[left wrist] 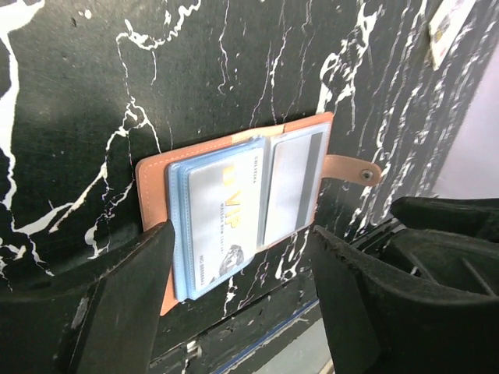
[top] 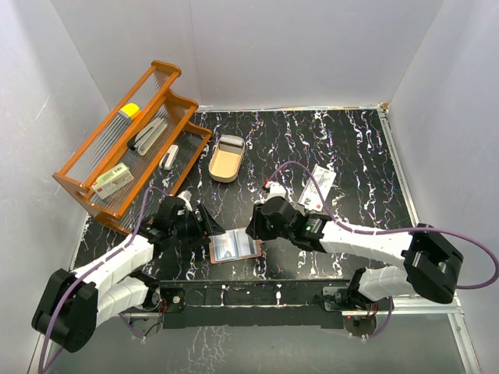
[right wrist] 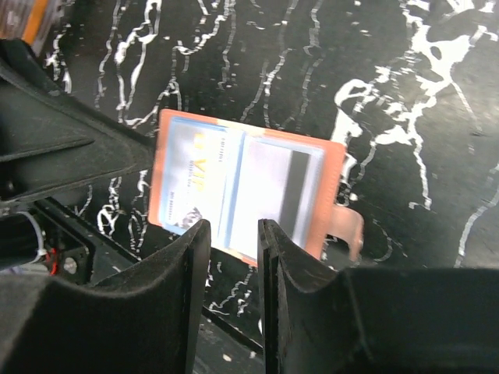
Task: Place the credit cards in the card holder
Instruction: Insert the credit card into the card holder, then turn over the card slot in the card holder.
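Up front, one card holder (top: 234, 249), two cards (left wrist: 222, 218) inside, left tool (left wrist: 242, 234) wide, right tool (right wrist: 232, 230) ajar, both empty

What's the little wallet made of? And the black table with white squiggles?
The card holder looks like smooth reddish-brown leather, maybe fake, with shiny clear plastic pockets. The table looks like black marble with white veins, perhaps only a printed sheet.
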Robot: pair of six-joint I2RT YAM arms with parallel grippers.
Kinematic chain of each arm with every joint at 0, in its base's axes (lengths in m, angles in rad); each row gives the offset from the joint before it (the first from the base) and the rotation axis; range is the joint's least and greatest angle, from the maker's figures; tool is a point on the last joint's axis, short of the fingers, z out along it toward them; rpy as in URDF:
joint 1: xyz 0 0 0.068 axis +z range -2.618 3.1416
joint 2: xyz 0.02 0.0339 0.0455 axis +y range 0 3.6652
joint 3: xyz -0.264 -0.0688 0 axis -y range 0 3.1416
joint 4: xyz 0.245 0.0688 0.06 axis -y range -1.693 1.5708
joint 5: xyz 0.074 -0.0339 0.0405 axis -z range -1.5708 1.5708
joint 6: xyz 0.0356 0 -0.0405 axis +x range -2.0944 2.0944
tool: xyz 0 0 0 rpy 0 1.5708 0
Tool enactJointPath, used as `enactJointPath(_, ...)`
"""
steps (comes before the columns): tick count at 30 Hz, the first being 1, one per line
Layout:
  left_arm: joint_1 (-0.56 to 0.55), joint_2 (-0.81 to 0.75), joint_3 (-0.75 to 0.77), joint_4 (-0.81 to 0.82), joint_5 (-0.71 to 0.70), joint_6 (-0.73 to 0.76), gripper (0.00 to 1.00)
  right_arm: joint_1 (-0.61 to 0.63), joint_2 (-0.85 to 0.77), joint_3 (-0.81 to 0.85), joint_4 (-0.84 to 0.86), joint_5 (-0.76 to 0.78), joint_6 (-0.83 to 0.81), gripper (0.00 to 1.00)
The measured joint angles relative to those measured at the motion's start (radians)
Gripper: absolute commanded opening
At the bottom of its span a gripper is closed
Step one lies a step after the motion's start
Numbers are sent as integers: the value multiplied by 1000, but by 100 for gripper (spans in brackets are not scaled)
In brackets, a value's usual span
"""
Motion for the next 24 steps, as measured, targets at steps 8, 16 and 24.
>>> enactJointPath(8,56,-69,-61,49,70,-19,69,4,88,34,67,-82,-7,28)
enactJointPath(16,59,-45,-78,108,98,-30,70,6,204,66,103,-160,-8,27)
enactJointPath(24,59,-42,-96,139,105,-38,70,6,257,91,118,-192,-10,28)
